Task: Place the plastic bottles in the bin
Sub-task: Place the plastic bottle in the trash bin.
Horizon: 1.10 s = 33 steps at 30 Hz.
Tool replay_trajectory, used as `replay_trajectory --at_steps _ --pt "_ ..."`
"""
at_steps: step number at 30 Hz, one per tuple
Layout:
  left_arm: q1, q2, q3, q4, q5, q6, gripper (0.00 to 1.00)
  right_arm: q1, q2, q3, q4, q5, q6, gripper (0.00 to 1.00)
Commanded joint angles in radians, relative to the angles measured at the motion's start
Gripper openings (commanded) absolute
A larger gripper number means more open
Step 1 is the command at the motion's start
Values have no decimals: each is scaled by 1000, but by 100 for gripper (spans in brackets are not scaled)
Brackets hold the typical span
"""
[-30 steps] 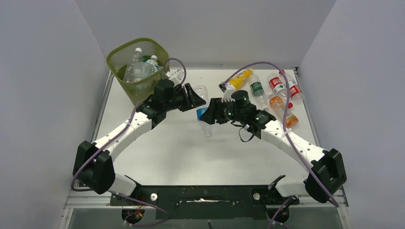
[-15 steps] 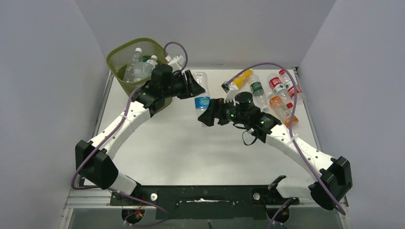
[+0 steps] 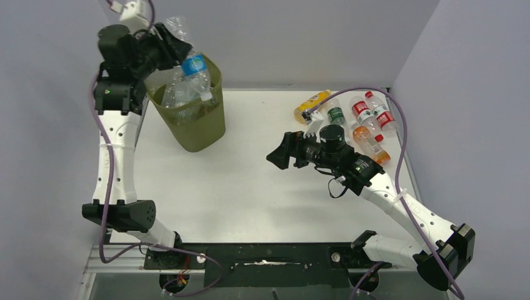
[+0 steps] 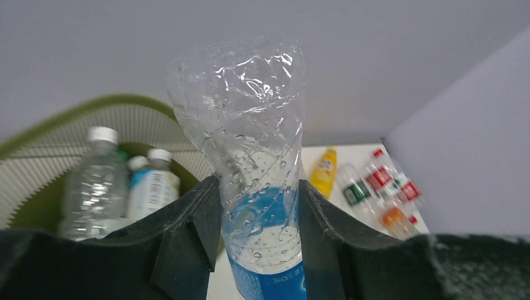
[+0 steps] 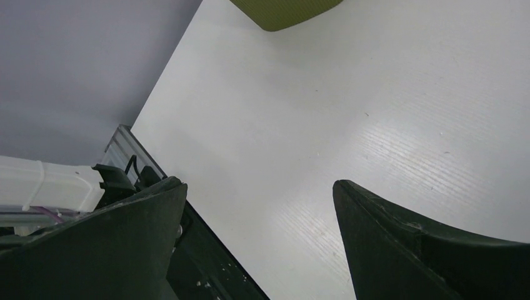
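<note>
One blue-label bottle (image 3: 192, 62); long axis tilted; neck down toward bin (image 3: 203, 128)

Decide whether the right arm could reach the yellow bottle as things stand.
Probably yes. Its end effector is open and empty, the yellow bottle lies on the table just beyond it, and nothing stands between them, though it must turn toward the bottle.

A white table (image 3: 250, 200) stands between three plain grey walls (image 3: 300, 37) — left, back, right — under soft, even light. A black rail (image 3: 300, 252) runs along its near edge.
</note>
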Motion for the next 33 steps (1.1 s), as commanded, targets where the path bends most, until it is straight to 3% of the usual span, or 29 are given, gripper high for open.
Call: replay_trajectory --at_steps 1,7,16,22,27,30,33 --pt "160 -8 128 -3 12 78 32 8 -19 -21 1 7 7 91" --pt "272 41 202 46 -58 170 32 7 -14 -28 -3 0 8 91" --pt "268 68 14 289 -264 346 32 6 21 -25 7 -14 6 91" --pt "219 164 36 319 -399 504 34 7 44 -18 12 -23 8 91" --pt "117 232 12 396 -485 652 35 7 59 -10 0 -24 6 91" --pt "64 257 -38 449 -547 720 34 7 60 -4 -7 -20 4 91" --pt "56 224 -184 596 -575 730 33 7 55 -11 -6 -17 6 91"
